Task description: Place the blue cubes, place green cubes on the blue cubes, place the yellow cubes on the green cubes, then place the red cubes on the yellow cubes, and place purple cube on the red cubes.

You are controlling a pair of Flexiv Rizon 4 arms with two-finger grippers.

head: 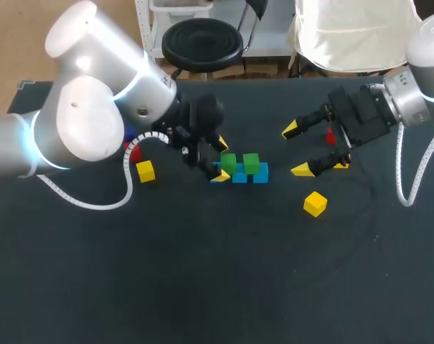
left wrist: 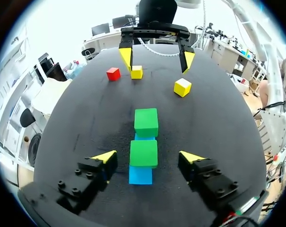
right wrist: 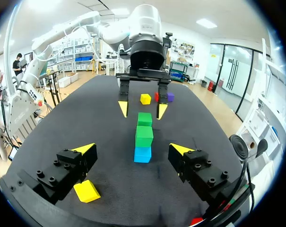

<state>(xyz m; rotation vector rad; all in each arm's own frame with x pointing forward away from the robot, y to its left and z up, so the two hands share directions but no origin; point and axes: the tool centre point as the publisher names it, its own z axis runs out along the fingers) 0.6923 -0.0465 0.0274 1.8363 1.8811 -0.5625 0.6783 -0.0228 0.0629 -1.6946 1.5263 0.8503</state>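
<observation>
Black table (head: 202, 287) under both arms, cubes spread over its far half. Three blue cubes (head: 260, 174) sit side by side with small gaps, mid-table toward the far edge. Each green cube sits across the gap between two of them, so the blue and green layers look placed. The row's long axis runs left-right, from one gripper toward the other.

Left gripper (head: 220, 159) is at the row's left end, fingers wide apart, nothing held. The end green cube lies between its tips with a gap each side, no contact. Right gripper (head: 295, 150) is off the row's right end, apart from it, facing it, also spread wide with nothing in it.

Likely next step: yellow onto green.
- Near yellow cube (head: 315, 203) lies just beside the right gripper on the near-edge side, free all round.
- Second yellow cube (left wrist: 136, 72) sits close by one right fingertip, with the right red cube (left wrist: 113, 74) next to it.
- Left yellow cube (head: 145, 170) lies behind the left gripper toward the left edge. The left red cube (head: 135, 152) and purple cube (right wrist: 170, 97) are close by, partly under that arm.

Judgement: the right arm is nearer to two yellows and already clear of the row. The left would have to back off the stack and turn away to reach its one.
</observation>
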